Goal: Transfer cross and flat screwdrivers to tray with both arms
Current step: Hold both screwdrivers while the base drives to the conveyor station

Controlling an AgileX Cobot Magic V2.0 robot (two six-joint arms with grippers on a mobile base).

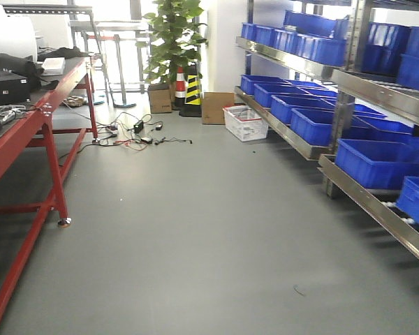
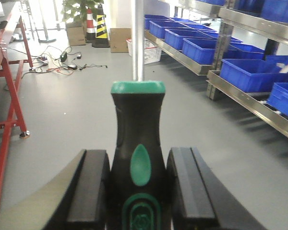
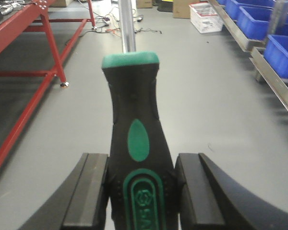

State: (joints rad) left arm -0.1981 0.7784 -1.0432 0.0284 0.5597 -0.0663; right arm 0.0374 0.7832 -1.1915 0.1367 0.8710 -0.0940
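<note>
Over grey floor (image 2: 77, 105), tray unseen: left hand (image 2: 138, 158) clenching left screwdriver (image 2: 137, 120), right hand (image 3: 141, 160) clenching right screwdriver (image 3: 132, 96), shafts pointing up-frame.

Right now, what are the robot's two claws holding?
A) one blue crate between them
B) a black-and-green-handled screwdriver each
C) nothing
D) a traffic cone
B: in the wrist views the left gripper clamps a screwdriver by its black, green-trimmed handle, and the right gripper clamps a second screwdriver the same way.
</note>
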